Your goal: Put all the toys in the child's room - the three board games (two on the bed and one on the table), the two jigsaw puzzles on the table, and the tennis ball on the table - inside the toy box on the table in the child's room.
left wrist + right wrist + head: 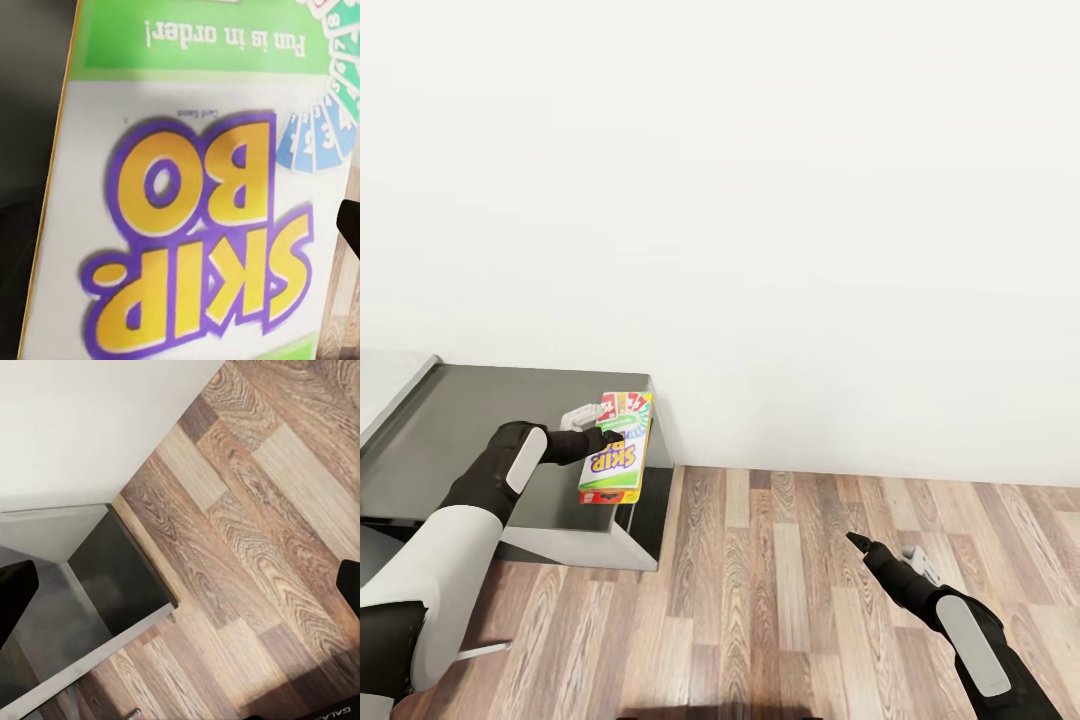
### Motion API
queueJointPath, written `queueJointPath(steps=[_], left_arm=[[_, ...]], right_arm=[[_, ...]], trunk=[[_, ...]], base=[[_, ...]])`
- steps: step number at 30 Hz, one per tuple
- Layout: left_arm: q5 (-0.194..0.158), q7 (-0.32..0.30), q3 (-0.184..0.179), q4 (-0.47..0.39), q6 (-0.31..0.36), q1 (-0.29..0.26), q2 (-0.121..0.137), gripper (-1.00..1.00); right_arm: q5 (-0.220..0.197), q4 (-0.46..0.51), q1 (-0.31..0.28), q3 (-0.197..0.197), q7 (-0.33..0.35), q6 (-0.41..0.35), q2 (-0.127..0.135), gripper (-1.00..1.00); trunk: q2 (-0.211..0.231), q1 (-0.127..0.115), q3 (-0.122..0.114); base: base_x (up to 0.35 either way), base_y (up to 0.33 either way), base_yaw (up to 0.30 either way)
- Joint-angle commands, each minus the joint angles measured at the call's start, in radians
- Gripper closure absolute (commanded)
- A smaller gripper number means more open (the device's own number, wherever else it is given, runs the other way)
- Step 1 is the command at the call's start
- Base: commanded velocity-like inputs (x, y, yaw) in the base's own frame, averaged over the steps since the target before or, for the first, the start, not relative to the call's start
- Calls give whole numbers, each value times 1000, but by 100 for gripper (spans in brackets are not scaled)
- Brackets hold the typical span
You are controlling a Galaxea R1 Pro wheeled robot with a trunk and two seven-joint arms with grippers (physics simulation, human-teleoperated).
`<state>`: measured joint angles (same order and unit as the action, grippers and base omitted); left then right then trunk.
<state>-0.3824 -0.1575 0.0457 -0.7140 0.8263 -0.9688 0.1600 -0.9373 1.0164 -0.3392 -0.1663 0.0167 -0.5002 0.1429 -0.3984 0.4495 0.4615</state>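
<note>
One of the board games (pixel 616 448), a thin white box with a green band and big yellow-purple "SKIP-BO" letters, hangs tilted over the right end of a dark grey cabinet. My left gripper (pixel 603 436) is spread wide across its width. Up close in the left wrist view the cover (pixel 187 217) is very large, with one dark fingertip (pixel 351 225) at its edge. My right gripper (pixel 885 553) is low at the right above the floor. Its fingers (pixel 15 592) are spread wide with nothing between them. The toy box is out of view.
The dark grey-topped cabinet (pixel 480 430) stands against the white wall (pixel 760 200), and its open corner (pixel 112 577) is also seen from the right wrist. A paler grey-white top (pixel 385 385) adjoins it at far left. Wood-plank floor (pixel 780 600) stretches to the right.
</note>
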Motion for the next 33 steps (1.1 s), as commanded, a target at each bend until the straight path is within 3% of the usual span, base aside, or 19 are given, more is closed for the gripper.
queueJointPath(steps=[1, 33], left_arm=[[5, -7, 3, 0, 5, -1, 0, -100], [7, -7, 4, 0, 4, -1, 0, -100]], right_arm=[[-2, 1, -1, -2, 2, -6, 0, -100], [-2, 1, -1, -2, 2, -6, 0, -100]], trunk=[[-2, 1, 1], [-2, 1, 1]], base=[[0, -5, 0], [0, -25, 0]])
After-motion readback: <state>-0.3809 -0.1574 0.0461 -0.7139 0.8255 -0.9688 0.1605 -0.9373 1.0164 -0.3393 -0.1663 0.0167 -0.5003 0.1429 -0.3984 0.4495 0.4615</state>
